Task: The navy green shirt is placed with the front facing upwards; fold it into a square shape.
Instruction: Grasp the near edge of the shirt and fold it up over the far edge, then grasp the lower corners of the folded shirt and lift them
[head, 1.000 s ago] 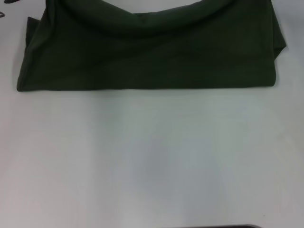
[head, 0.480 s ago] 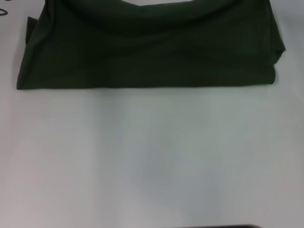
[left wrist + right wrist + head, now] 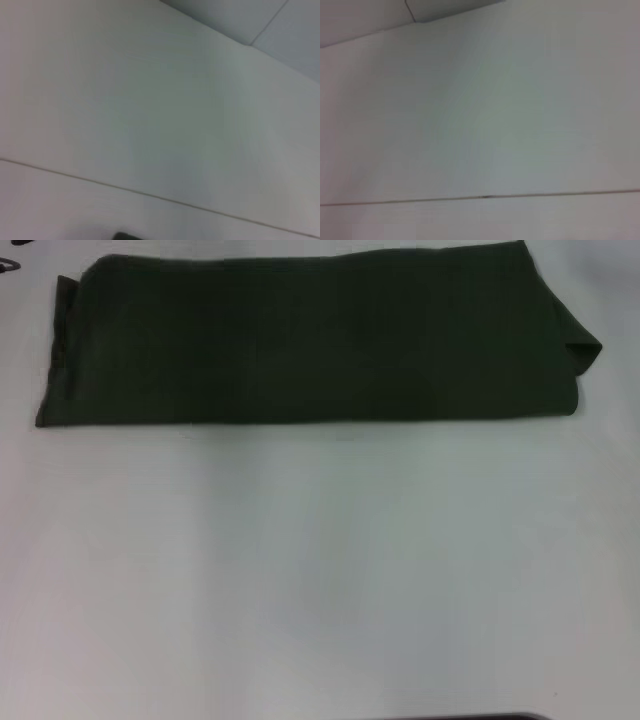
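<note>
- The head view shows only the left gripper's dark fingertips, at the top left corner.
- The left wrist view shows none of the left gripper's fingers. Only a small dark bit shows at the very bottom edge of the picture, and I cannot tell what it is.
- The right wrist view shows none of the right gripper's fingers.
- Where the right arm is cannot be told from these views.

The navy green shirt [image 3: 310, 340] lies flat, folded into a wide band.

shirt [image 3: 310, 340] lettering: hidden (folded in) | left gripper: only tips seen, right gripper: unseen
</note>
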